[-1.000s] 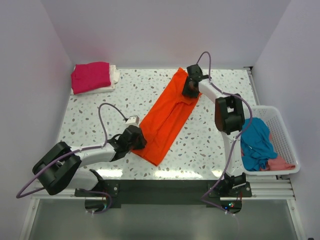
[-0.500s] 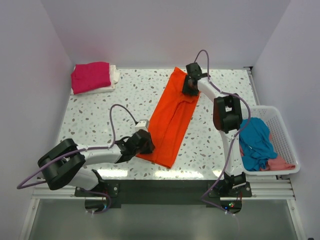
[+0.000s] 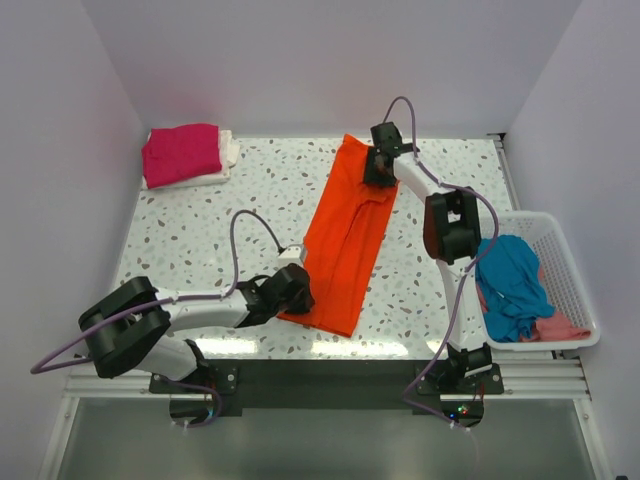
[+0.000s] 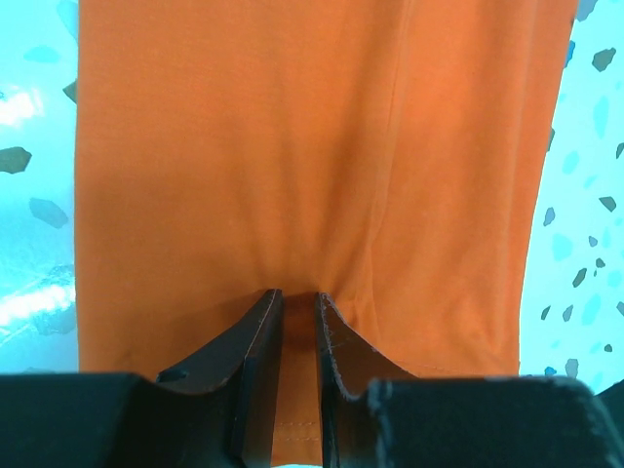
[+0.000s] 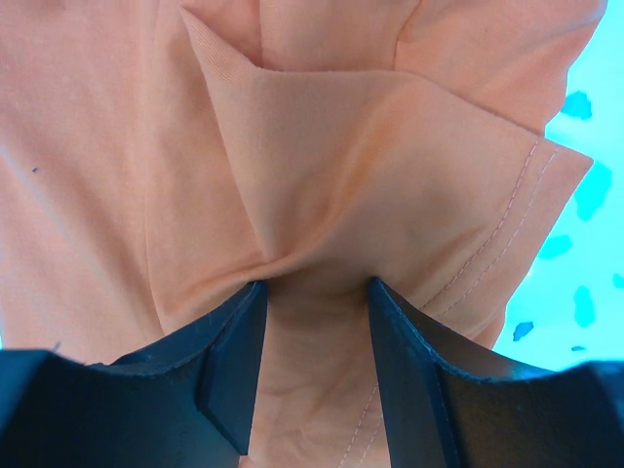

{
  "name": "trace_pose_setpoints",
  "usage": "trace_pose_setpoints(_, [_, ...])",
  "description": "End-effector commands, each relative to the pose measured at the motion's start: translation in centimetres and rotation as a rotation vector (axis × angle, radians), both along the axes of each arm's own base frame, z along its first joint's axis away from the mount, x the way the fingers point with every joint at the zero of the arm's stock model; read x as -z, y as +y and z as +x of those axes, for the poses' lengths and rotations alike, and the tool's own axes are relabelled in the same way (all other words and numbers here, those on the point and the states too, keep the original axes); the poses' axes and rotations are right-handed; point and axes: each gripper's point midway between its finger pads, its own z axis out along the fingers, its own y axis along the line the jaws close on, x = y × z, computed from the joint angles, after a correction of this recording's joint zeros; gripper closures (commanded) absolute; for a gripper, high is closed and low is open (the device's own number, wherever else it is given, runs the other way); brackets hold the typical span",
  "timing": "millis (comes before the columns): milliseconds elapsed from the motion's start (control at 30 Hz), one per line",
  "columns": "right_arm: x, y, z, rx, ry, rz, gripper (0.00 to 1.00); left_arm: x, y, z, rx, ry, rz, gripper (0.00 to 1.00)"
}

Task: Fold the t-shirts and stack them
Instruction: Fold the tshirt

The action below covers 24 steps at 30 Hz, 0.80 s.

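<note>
The bright orange t-shirt [image 3: 345, 240] lies folded into a long narrow strip down the middle of the table. My left gripper [image 3: 297, 290] is shut on its near hem; in the left wrist view the jaws [image 4: 297, 297] pinch a ridge of orange cloth [image 4: 292, 146]. My right gripper [image 3: 378, 172] is partly open at the far end by the sleeve; in the right wrist view [image 5: 314, 288] the cloth [image 5: 322, 146] bunches between the jaws. A folded magenta-pink t-shirt [image 3: 180, 152] lies on a folded white one [image 3: 228, 150] at the far left.
A white slatted basket [image 3: 570, 270] stands at the table's right edge, holding a crumpled teal-blue t-shirt [image 3: 512, 285] and a salmon-pink one [image 3: 562, 328]. White walls close in the table on the left, back and right.
My left gripper has dragged the near end of the orange shirt to the right and nearer. The right gripper has shifted slightly far-left. The strip now lies more nearly front to back.
</note>
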Motion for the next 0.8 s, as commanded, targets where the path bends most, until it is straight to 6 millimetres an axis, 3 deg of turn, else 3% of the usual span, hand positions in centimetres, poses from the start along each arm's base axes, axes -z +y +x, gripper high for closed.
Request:
trace_pose_setpoints(0, [0.7,-0.5,0.8,-0.031,-0.003,-0.016,0.5,0.8,0.7,-1.3,0.013,0.049,0.06,0.75])
trace_pose_setpoints(467, [-0.4,-0.2,1.6,-0.073,-0.042,-0.019,0.42,-0.2,-1.4,-1.7,0.072,0.039,0.034,0.75])
trace_pose_setpoints(767, [-3.7,-0.1,2.4,-0.089,-0.102,-0.019,0.29,-1.0,-3.5,-2.0,0.136,0.027,0.011,0.75])
